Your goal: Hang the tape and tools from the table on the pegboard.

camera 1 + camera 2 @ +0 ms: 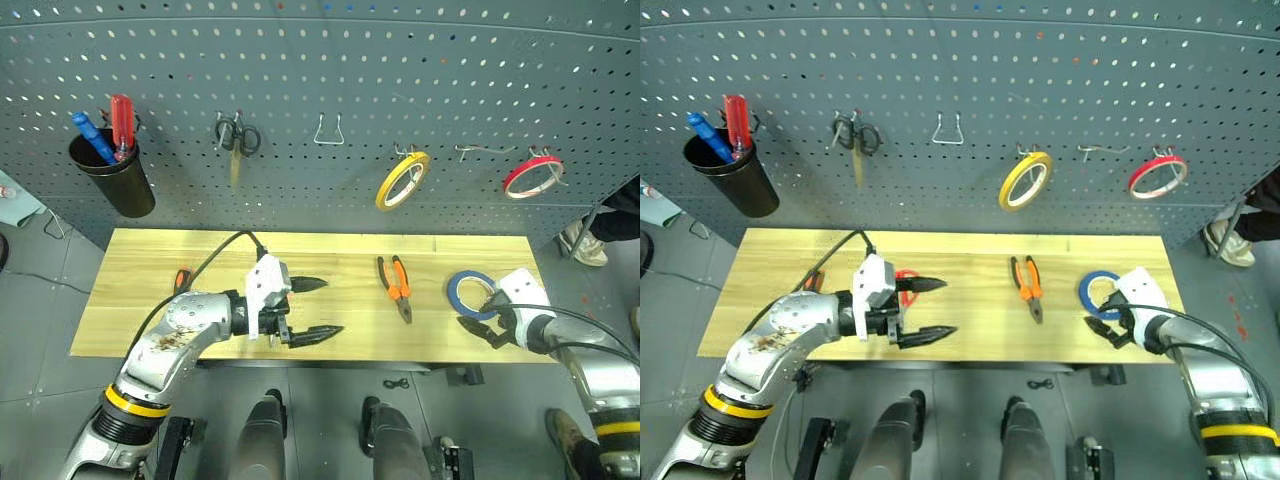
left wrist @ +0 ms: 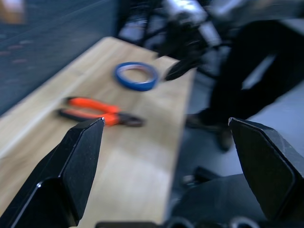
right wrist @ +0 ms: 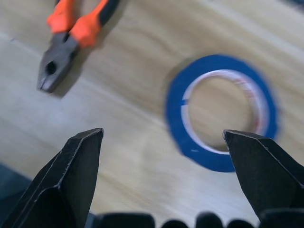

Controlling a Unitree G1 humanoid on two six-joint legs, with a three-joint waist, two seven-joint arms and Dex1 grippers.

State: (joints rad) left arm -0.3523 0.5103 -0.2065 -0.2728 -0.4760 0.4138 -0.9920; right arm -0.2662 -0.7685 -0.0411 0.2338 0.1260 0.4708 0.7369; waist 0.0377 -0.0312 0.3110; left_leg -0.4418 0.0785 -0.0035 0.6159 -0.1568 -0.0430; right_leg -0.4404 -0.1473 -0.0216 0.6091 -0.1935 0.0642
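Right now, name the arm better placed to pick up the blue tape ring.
Right. The right gripper hovers with open jaws beside the flat blue tape ring; the left gripper sits to the left of the orange-handled pliers.

I'm looking at a workshop. A grey pegboard holds scissors and tape rings above a wooden worktop carrying pliers.

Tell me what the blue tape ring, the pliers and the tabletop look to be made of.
Blue tape: matte blue wound film or paper, by the look, on a pale core that looks like card; the kind is uncertain.
Pliers: dark, dull metal head; orange-and-black handle sleeves that look like rubber or plastic.
Table: light yellowish wood with visible grain and plank seams, smooth finish; solid or veneer cannot be told.
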